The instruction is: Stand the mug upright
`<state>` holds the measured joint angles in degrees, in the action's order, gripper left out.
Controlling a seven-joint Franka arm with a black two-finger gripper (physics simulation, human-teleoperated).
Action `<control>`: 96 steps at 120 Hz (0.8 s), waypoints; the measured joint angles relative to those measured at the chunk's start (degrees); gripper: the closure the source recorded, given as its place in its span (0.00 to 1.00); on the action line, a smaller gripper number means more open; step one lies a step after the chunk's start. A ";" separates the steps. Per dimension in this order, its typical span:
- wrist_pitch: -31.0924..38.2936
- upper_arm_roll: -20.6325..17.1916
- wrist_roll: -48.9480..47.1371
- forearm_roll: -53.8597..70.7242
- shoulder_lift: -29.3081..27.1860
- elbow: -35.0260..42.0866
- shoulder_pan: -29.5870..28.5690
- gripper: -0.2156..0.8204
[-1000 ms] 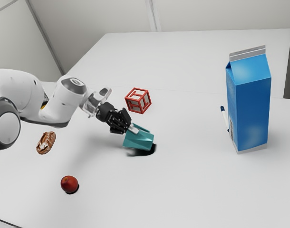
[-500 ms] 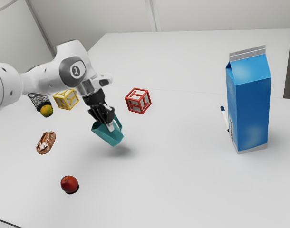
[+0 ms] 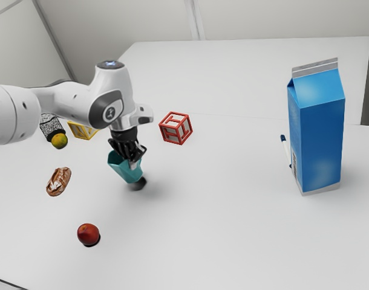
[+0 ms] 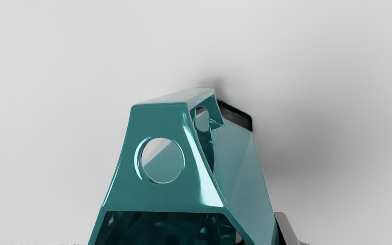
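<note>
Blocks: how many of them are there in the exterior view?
2. The red block is to the exterior view's right of the claw; the yellow block is to the left, partly hidden behind the arm. Others may be hidden behind the arm or blue carton.

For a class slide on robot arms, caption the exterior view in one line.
A robot's gripper holds a teal mug at a tilt; a blue carton stands upright toward the exterior view's right.

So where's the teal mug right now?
In the exterior view's left half, the mug is held tilted in the pincer, a little to the left of the red cube.
</note>
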<state>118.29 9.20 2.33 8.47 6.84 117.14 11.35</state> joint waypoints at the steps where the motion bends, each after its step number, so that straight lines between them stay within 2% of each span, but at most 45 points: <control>1: -0.03 0.00 -0.20 0.02 0.03 -0.01 0.01 0.95; 60: -1.76 -0.05 -7.94 -0.57 2.67 -0.05 0.01 0.94; 72: -2.47 -0.07 -8.60 -2.18 2.63 -0.13 0.00 0.84; 96: -3.27 -0.06 -9.50 -6.90 -0.08 -0.22 0.01 0.53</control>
<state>115.02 9.14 -7.17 1.57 6.76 116.92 11.36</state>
